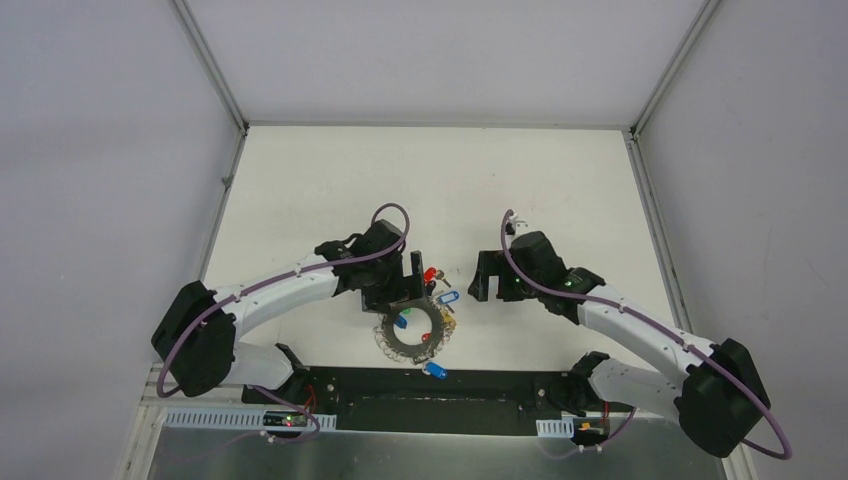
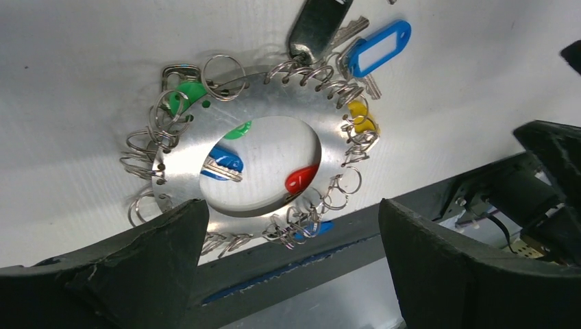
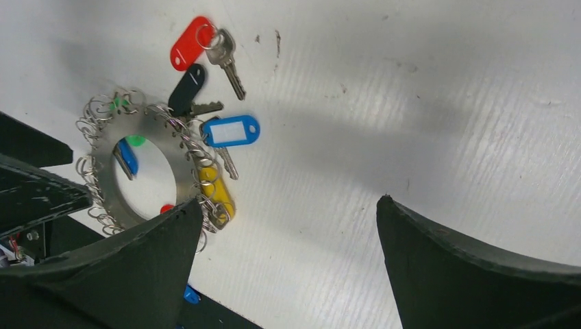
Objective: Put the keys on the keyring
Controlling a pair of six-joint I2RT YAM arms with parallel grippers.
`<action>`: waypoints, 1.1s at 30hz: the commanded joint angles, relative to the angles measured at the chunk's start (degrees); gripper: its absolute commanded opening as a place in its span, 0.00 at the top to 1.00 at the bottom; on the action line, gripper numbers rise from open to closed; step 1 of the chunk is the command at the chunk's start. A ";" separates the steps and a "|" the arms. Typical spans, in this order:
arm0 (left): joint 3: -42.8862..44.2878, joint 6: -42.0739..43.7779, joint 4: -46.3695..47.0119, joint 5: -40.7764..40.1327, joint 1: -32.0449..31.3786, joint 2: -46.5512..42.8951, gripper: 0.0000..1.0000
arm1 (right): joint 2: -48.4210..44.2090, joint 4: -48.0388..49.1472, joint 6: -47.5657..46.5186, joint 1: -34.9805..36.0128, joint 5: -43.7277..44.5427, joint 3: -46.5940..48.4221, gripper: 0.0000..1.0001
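Left claw (image 2: 290, 226) and right claw (image 3: 288, 205) gape empty; red-tagged key (image 3: 190, 43) and blue-tagged key (image 3: 231, 131) seemingly lie unhooked beside the keyring (image 2: 274, 103).

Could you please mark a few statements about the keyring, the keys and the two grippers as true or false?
1. The left gripper and the right gripper are both open and empty. True.
2. The keyring is lifted off the table. False: it lies on the table, ungripped.
3. A yellow tag sits at the keyring's rim. True.
4. The red-tagged key is between the right gripper's fingers. False: it lies on the table beyond the keyring, untouched.
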 commanded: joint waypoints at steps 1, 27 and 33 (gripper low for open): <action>-0.49 -2.22 4.51 4.42 0.61 -1.28 0.02 | 2.54 -5.76 2.11 -0.14 -2.13 4.02 0.00; -18.68 -9.51 4.57 3.74 0.67 -19.24 0.34 | 24.47 -9.33 2.87 5.74 -25.88 15.13 0.36; -18.21 -7.40 5.68 6.59 0.56 -19.37 0.39 | 30.81 -7.98 3.08 6.37 -27.51 16.99 0.54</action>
